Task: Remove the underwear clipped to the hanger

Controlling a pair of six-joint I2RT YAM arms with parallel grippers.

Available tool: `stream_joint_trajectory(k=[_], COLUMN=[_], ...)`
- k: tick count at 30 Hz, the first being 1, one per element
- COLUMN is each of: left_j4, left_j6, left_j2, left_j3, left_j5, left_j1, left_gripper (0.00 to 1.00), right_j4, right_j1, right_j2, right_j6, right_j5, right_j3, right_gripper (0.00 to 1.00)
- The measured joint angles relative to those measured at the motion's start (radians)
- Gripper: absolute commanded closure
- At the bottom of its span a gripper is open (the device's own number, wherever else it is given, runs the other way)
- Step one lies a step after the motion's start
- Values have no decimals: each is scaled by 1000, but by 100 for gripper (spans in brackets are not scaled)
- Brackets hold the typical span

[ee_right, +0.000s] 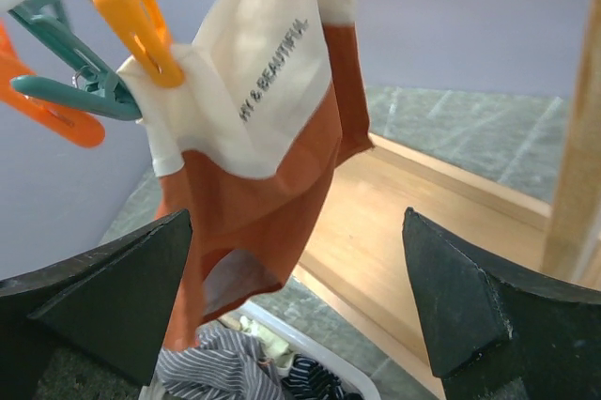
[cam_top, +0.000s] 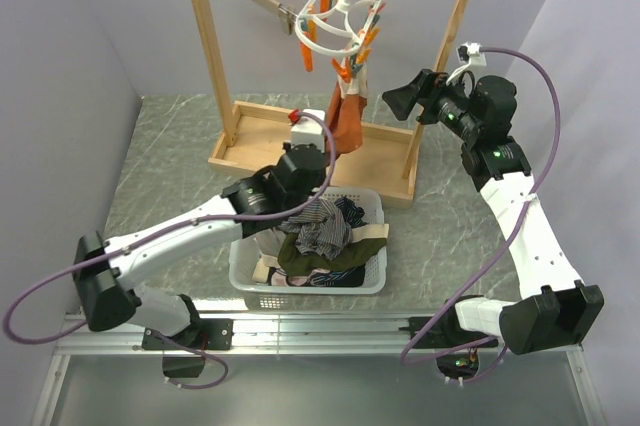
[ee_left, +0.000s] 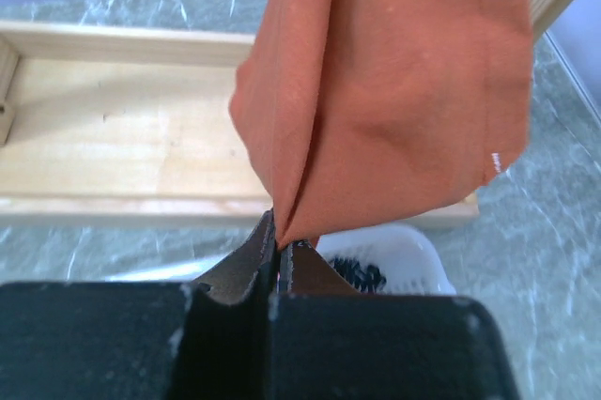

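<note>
Kid: Underwear (cam_top: 350,126), where is it?
Pal: It hangs from the hanger (cam_top: 340,8), up on the rack (cam_top: 213,56). Orange pegs (ee_right: 141,29) pinch its top edge.
Kid: What is the left gripper (ee_left: 280,248) doing?
Pal: It is squeezed tight on the bottom corner of the underwear. Both fingers press together with the cloth between them.
Kid: And the right gripper (ee_right: 299,222)?
Pal: Its fingers are spread wide and hold nothing. It floats just beside the underwear, facing it.
Kid: So which step is this?
Pal: I think the grab is done and the pull comes next. The underwear is not off yet.
Kid: What does the pull need?
Pal: A steady tug down and away, I guess, so the cloth slips out of the pegs. Then it can drop into the basket (cam_top: 330,290) below, where other clothes lie in a pile.
Kid: What is it like?
Pal: Soft and thin, rust-orange, with folds. The top has a cream band (ee_right: 258,90) with small dark letters. The pegs are hard, shiny plastic. The hanger is white loops. The rack is pale, smooth wood.
</note>
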Motion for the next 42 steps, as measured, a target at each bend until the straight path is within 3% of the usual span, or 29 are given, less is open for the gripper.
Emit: stream_joint_trajectory(k=[8,13,19,30,42], left_j4=[-154,-220,-247,-255,-256], left_j6=[-117,-159,-164,-160,-155], left_j2=[-148,-184,-190,-132,-120], left_j3=[-77,-82,-76,2,39], left_j5=[6,10,15,37,37], left_j1=[-19,-40,-54,-94,-115], left_gripper=[99,99,99,99,99], right_j4=[106,234,288,314,319], right_j1=[0,6,34,105,200], right_j2=[10,69,153,273,309], right_j6=[54,127,156,162,155], right_j5=[-185,-332,-392,-391,-223], right_j3=[13,64,135,266,307], right_gripper=[0,0,0,5,13])
